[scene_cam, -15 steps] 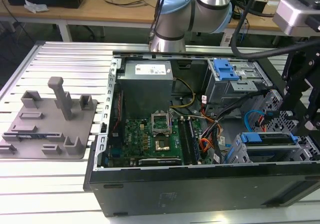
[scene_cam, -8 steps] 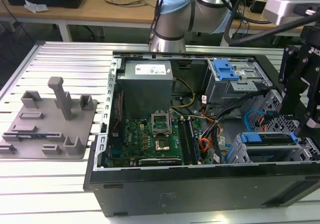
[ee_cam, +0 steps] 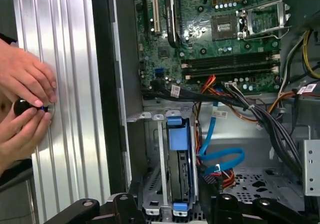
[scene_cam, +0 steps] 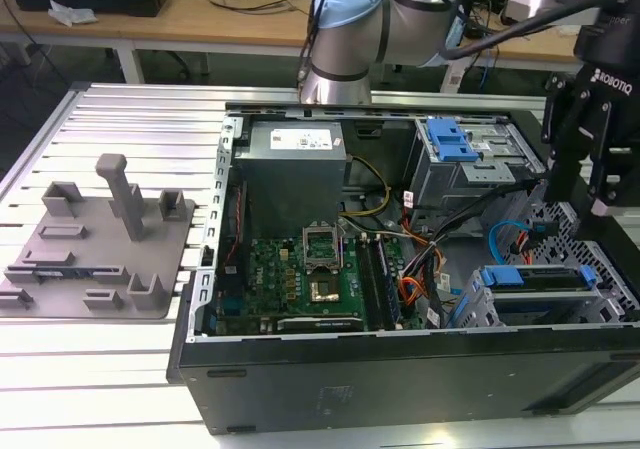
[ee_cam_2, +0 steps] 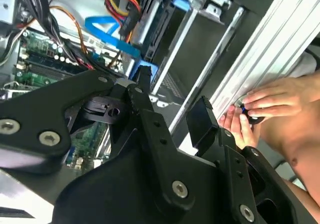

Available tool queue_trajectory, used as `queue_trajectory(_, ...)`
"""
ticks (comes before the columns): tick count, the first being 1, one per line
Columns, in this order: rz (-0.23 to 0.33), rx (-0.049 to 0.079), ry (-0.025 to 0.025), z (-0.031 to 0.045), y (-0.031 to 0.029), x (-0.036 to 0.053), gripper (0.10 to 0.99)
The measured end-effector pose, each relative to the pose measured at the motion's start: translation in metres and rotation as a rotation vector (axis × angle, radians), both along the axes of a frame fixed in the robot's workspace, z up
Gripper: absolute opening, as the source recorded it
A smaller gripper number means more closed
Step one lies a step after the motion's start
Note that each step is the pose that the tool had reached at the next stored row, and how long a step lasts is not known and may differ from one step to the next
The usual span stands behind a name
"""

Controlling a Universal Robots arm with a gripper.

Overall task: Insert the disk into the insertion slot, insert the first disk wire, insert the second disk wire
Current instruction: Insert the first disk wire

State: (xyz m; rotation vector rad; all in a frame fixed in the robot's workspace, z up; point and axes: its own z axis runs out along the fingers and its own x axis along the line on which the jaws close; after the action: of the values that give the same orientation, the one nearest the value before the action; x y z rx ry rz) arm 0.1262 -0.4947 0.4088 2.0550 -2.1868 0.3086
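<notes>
The disk, silver in a bright blue carrier, sits inside the insertion slot, a grey perforated cage at the case's corner on the exterior view's right. The first wrist view looks down on the disk in the insertion slot. A blue flat wire loops beside it, ending by a bundle of red and orange wires; I cannot tell whether either is plugged in. My gripper hangs above the disk, open, with nothing between its black fingers.
A person's hands hold a small black knob on the ribbed aluminium table just outside the case wall. Inside the case are the motherboard, the power supply and a taller bay with a blue latch. A grey fixture lies on the table.
</notes>
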Motion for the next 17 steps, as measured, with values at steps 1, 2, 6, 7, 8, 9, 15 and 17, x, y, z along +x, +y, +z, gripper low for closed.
queue_trajectory(1, 0.000, -0.006, 0.0000, -0.0006, 0.0016, 0.0032, 0.561)
queue_trajectory(2, 0.000, -0.011, 0.0000, -0.0013, 0.0032, 0.0068, 0.561)
queue_trajectory(6, -0.006, -0.020, 0.0000, -0.0055, 0.0058, 0.0159, 0.561)
queue_trajectory(7, -0.012, -0.023, 0.0002, -0.0076, 0.0070, 0.0174, 0.561)
queue_trajectory(8, -0.014, -0.025, 0.0001, -0.0085, 0.0078, 0.0181, 0.549)
queue_trajectory(9, -0.016, -0.028, 0.0002, -0.0093, 0.0086, 0.0188, 0.549)
queue_trajectory(15, -0.019, -0.039, 0.0001, -0.0205, 0.0339, 0.0235, 0.412)
queue_trajectory(17, -0.020, -0.039, -0.0036, -0.0243, 0.0361, 0.0236, 0.412)
